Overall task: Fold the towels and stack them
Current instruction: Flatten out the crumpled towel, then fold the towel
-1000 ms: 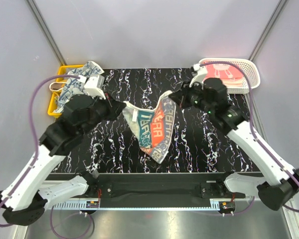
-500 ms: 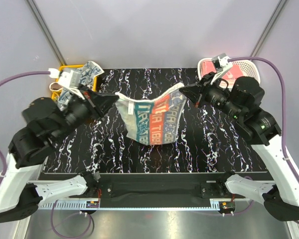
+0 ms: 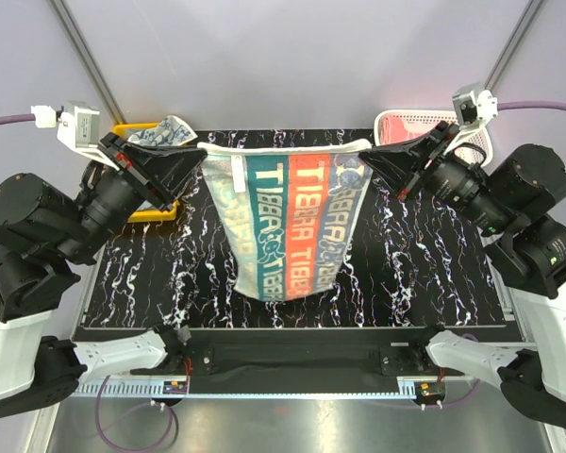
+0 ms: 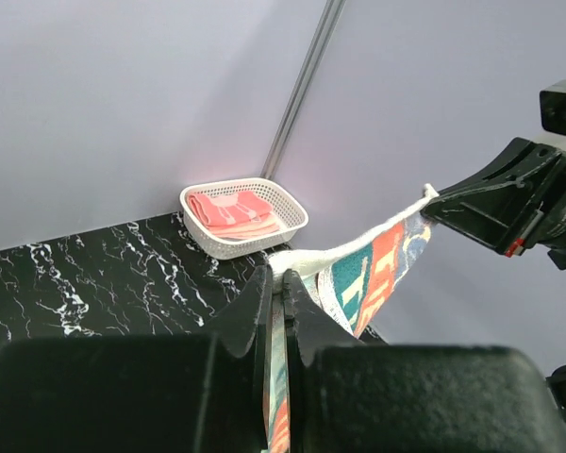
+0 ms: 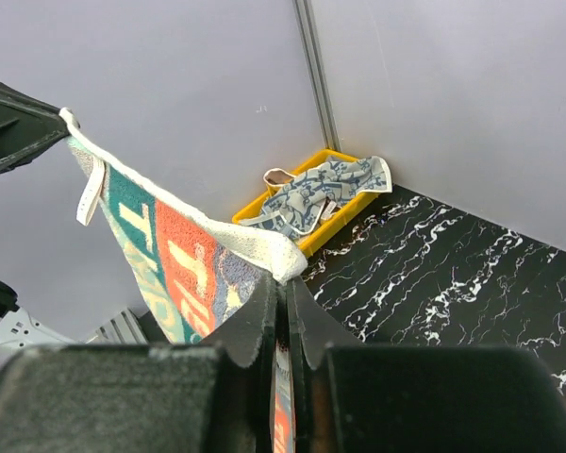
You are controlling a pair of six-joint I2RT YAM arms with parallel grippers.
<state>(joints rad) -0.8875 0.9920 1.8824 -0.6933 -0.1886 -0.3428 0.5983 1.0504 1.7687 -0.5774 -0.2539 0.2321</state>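
Note:
The cream towel with teal and red letter blocks (image 3: 288,222) hangs spread in the air above the black marbled table (image 3: 406,274), held by its two top corners. My left gripper (image 3: 200,149) is shut on the left corner; that corner shows pinched between its jaws in the left wrist view (image 4: 281,274). My right gripper (image 3: 370,149) is shut on the right corner, seen in the right wrist view (image 5: 286,276). A light blue-grey patterned towel (image 3: 162,134) lies in the yellow tray (image 3: 123,129). Folded pink towels (image 4: 228,210) lie in the white basket (image 3: 474,132).
The yellow tray stands at the table's back left corner, also seen in the right wrist view (image 5: 340,226). The white lattice basket stands at the back right corner, also seen in the left wrist view (image 4: 255,243). Grey walls close in the back and sides.
Both grippers have risen and moved apart, pulling the letter-block towel from a slack drape between them into a taut spread sheet hanging between them.

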